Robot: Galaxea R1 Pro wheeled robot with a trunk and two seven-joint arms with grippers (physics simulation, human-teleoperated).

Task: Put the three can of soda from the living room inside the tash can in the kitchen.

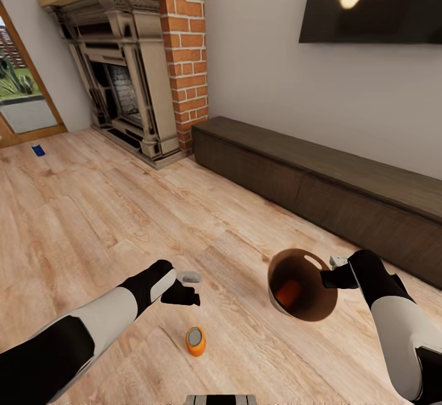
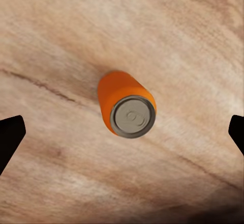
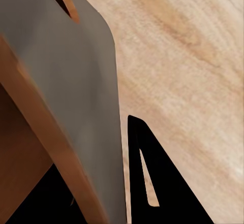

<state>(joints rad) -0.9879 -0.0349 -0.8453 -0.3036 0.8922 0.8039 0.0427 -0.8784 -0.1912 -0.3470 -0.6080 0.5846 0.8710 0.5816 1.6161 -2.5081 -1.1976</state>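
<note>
We're in the living room, brick fireplace (image 1: 184, 55) ahead on the left with a long dark low cabinet (image 1: 319, 190) running off to its right along the wall under a wall-mounted TV (image 1: 374, 3). Everything else I'll place from the trash can (image 1: 302, 285), the grey bin with the tan-brown inside, which is held tipped above the pale wood floor (image 1: 123, 208) with its mouth turned up toward the robot's head.

By my reckoning the job is about a third done. One orange can (image 1: 288, 293) already lies inside the bin, down against its wall. A second orange soda can (image 1: 195, 340) stands upright on the floor to the left of the bin and a little nearer the robot. The dark blue can (image 1: 38, 150) is far off to the left of the bin, near the doorway past the fireplace. Then the bin must go to the kitchen.

The right gripper (image 1: 334, 276) is at the bin's right rim beside the oval handle hole; in the right wrist view the grey wall (image 3: 76, 96) runs between its fingers, so it looks clamped on the rim.

The left gripper (image 1: 184, 287) hangs left of the bin, above the standing can. In the left wrist view the can (image 2: 127, 111) sits midway between two fingertips (image 2: 9, 135) spread wide, touching neither, holding nothing.
</note>
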